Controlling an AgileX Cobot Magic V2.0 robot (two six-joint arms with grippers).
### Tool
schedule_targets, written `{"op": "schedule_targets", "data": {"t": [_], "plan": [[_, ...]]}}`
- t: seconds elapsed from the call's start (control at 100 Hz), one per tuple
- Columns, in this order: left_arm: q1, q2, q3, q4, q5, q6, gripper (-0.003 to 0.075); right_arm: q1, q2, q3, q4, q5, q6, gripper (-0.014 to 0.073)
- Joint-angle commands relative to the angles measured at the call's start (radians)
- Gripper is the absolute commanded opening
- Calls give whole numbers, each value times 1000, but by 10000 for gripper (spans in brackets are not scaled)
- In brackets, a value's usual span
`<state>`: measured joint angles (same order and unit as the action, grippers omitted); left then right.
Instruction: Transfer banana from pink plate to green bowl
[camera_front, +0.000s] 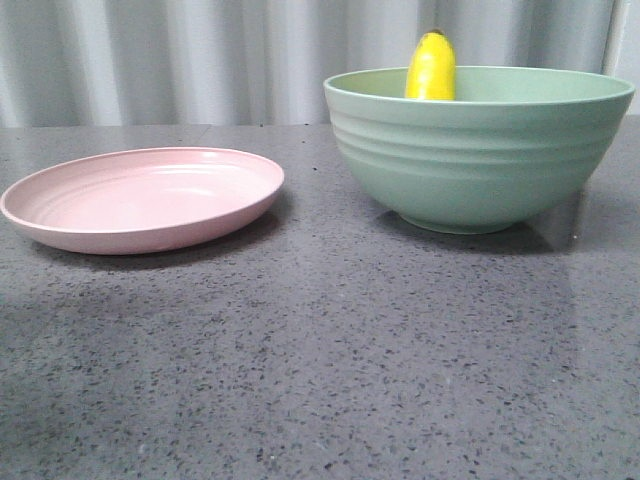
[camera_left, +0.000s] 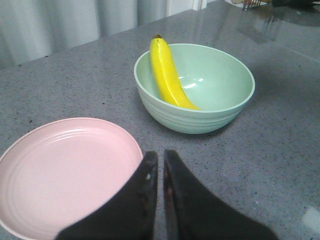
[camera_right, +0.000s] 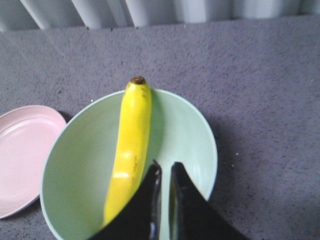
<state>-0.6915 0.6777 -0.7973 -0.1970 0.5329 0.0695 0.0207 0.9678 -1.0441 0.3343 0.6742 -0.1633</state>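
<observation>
Transfer done: banana (camera_right: 129, 150) leaning in bowl (camera_front: 480, 150), tip past the rim at 12 o'clock, plate (camera_front: 140, 198) bare, both fingers pairs narrow, empty; next, only retreat.

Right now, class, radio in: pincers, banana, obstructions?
Both pincers, left and right, shut, empty. Banana leaning in green bowl. Pink plate bare. No obstructions seen.
</observation>
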Motion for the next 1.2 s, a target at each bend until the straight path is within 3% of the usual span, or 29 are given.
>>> {"op": "schedule_targets", "data": {"t": [0.0,0.47,0.75,1.19], "plan": [[12,-71,52,-14,-130,-17,-19,-3,-102,63,-8,-155,-14,-78],[15,-388,428,-20,-351,-22,-19,-3,-646,577,-72,-406,-14,-79],[15,-508,537,-20,-376,-22,-19,-3,-990,709,-83,-372,-14,-80],[15,-508,539,-20,-376,-22,-19,-3,-954,712,-83,-383,-14,-80]]}}
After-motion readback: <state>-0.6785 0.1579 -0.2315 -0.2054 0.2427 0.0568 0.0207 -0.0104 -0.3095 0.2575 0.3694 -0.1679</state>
